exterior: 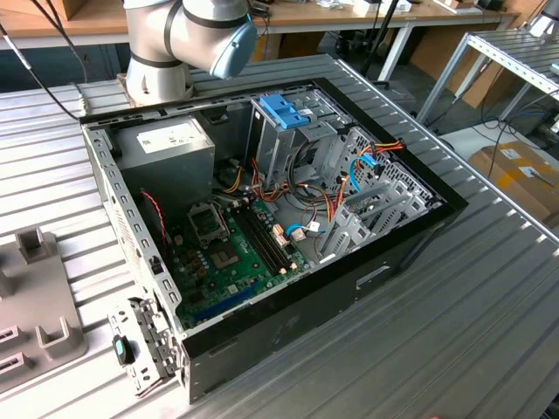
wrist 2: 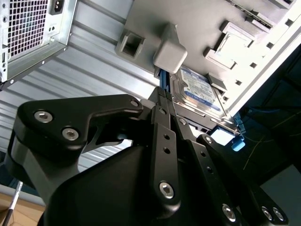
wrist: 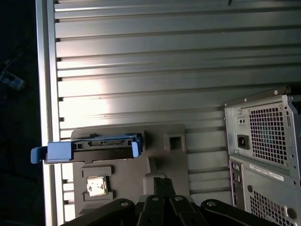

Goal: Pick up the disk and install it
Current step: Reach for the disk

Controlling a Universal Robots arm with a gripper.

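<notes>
The pick-up is the step in hand, by my reading; nothing is installed yet. The disk [wrist 2: 200, 89] sits in a grey holder [wrist: 174, 157] on the ribbed surface [wrist: 141, 70], outside the computer case [wrist: 263, 150], near its back panel. The tool [wrist 2: 162, 99] is right at the disk's blue rail [wrist: 56, 151]; whether it grips I cannot tell. Lifting likely calls for a secure hold and a straight pull clear of the holder.
</notes>
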